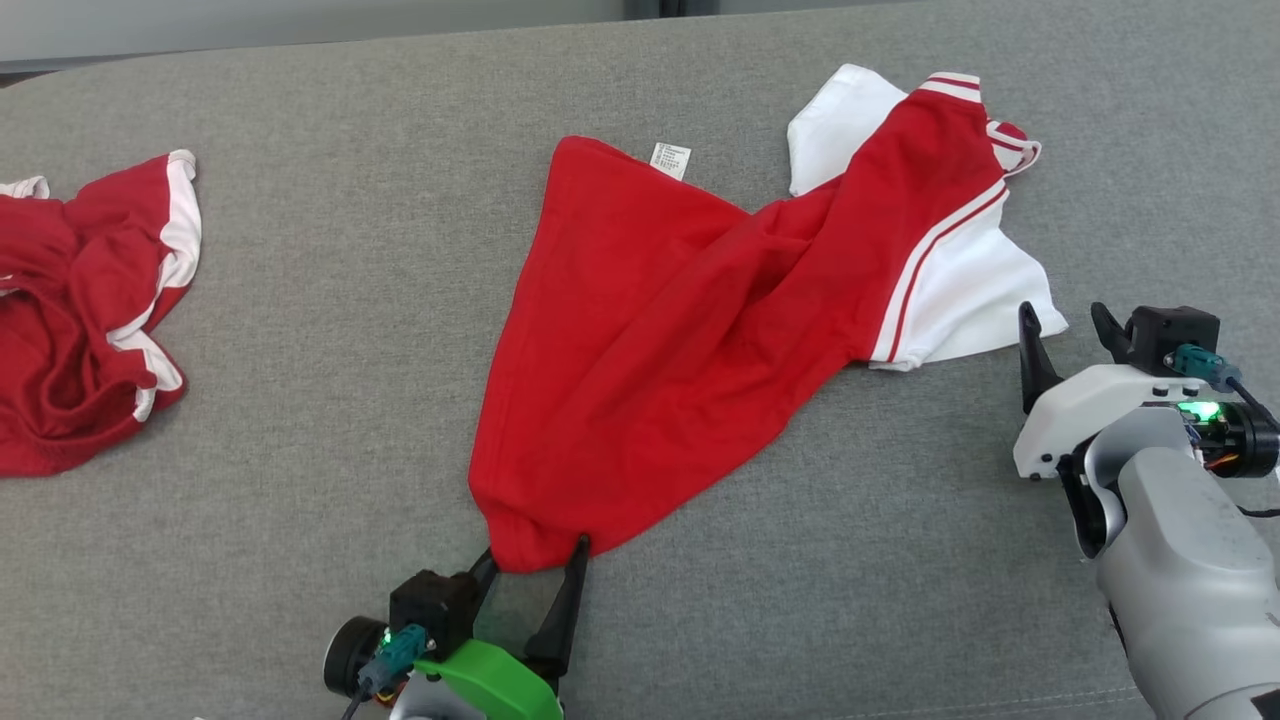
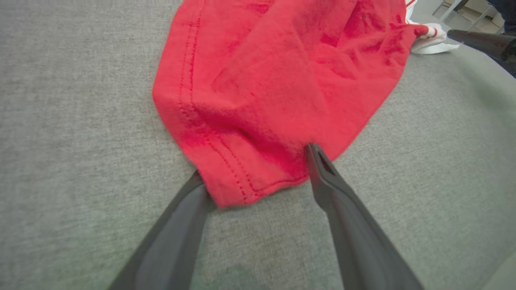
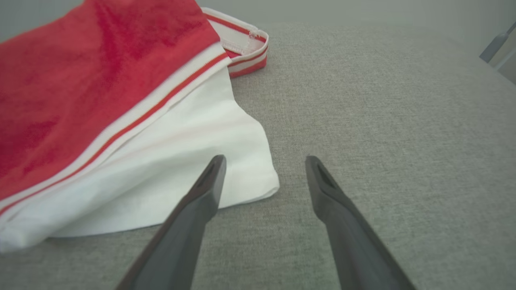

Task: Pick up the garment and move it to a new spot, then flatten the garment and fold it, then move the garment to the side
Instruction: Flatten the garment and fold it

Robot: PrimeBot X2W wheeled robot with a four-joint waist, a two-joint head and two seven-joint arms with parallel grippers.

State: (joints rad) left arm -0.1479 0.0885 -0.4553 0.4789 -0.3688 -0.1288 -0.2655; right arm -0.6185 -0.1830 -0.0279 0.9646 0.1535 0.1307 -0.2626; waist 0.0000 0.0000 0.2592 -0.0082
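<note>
Garment layout on the grey upholstered surface [image 1: 300, 200], read from left to right in the head view. At far left lies a second red-and-white garment [image 1: 80, 310], crumpled and well apart from the work.

At lower centre is the left gripper [image 1: 536, 552]. Its jaws are spread wide and clamp nothing. The left wrist view shows the two dark fingers of the left gripper [image 2: 254, 163] straddling the stitched hem corner of the garment [image 2: 274, 80], with cloth between them but not pinched.

The garment [image 1: 680, 300], a red shirt with white sleeves, lies spread but twisted at the middle of the surface. Its long axis runs diagonally from the hem corner at lower left, directly ahead of the left fingers, up to the collar and sleeves at upper right. The left arm is therefore the nearer one to the hem, and the right arm to the sleeve.

A small white care label [image 1: 670, 160] sits at the upper hem edge; its print is too small to read.

At right, the white sleeve [image 1: 970, 290] ends just beside the right gripper [image 1: 1062, 315], which also stands open and empty. In the right wrist view the sleeve [image 3: 181, 161] lies ahead and to the left of the right gripper [image 3: 265, 159].
</note>
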